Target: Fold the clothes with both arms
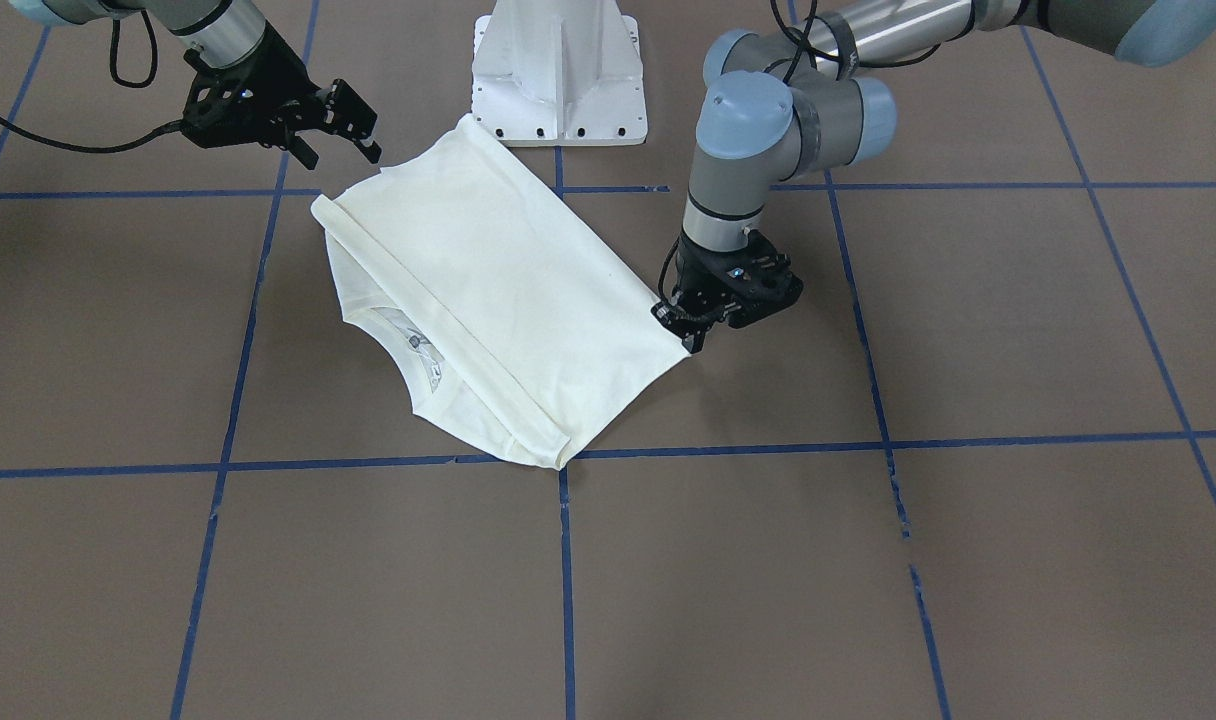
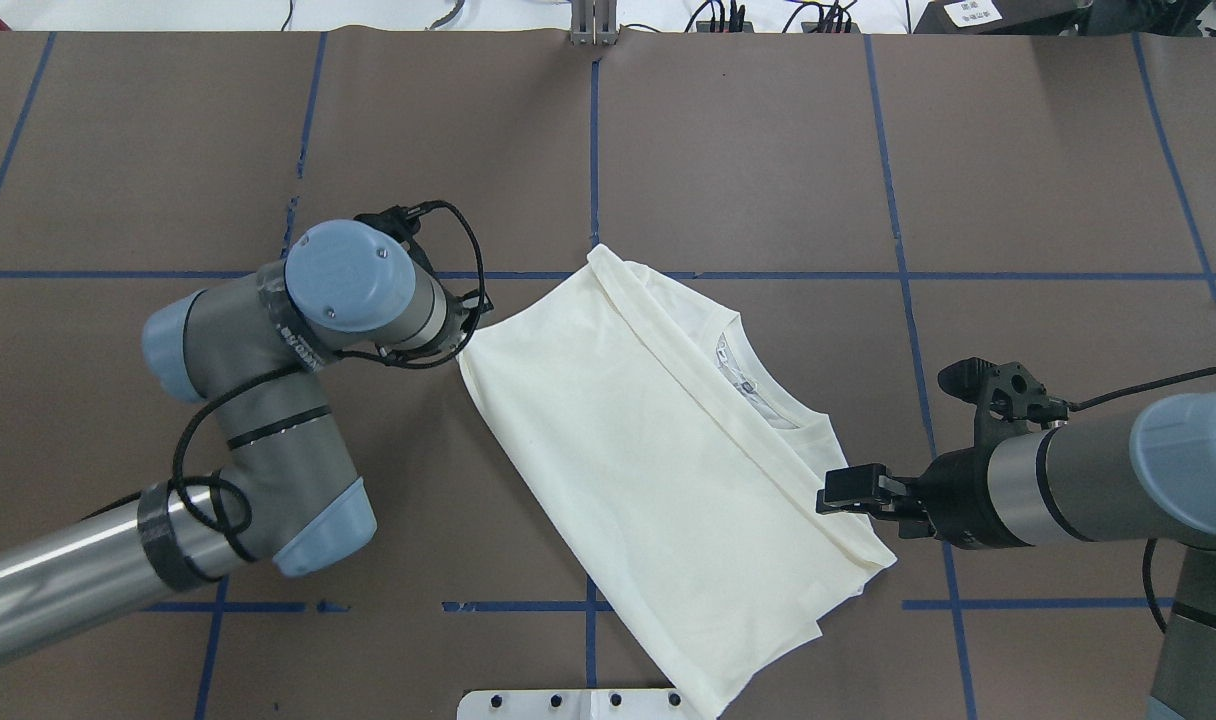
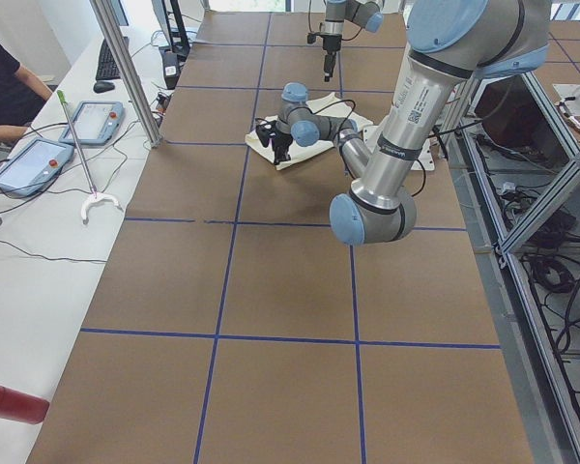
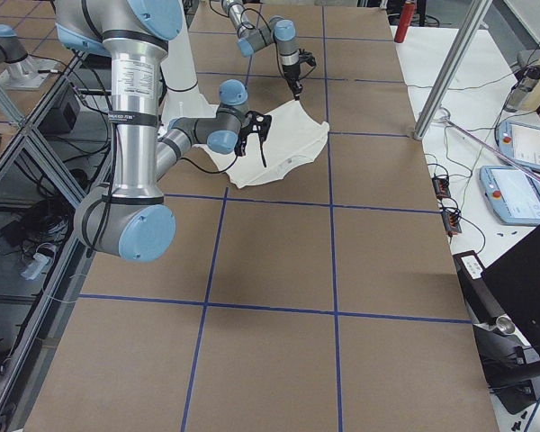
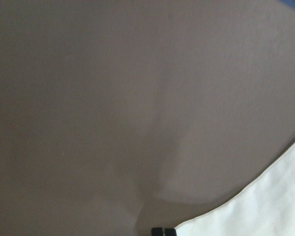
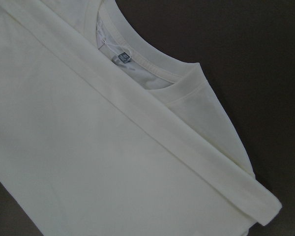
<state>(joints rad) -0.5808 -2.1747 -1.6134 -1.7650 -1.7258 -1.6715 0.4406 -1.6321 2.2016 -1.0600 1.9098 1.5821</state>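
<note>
The shirt (image 1: 508,270) lies plain side up on the table (image 1: 868,580), slantwise just in front of the pedestal (image 1: 558,70), with one corner reaching the pedestal's foot. It is partly folded: a long narrow band (image 1: 438,320) is laid over the body along the side turned away from the pedestal. The collar (image 1: 408,345) and its label show beyond the band.

The left gripper (image 1: 693,335) points straight down at the shirt corner out on the pedestal's left side, low at the table. In the left wrist view its fingertips (image 5: 159,231) are together right at the hem, with cloth nipped between them. It already holds that corner and is dragging it across the table.

The right gripper (image 1: 338,135) hangs above the table on the pedestal's right side, jaws apart and holding nothing, just beside the band's end nearer the pedestal. Its camera looks down on the collar and band, so it is clear of the cloth. It is barely moving, while the left arm alone drags the shirt
</note>
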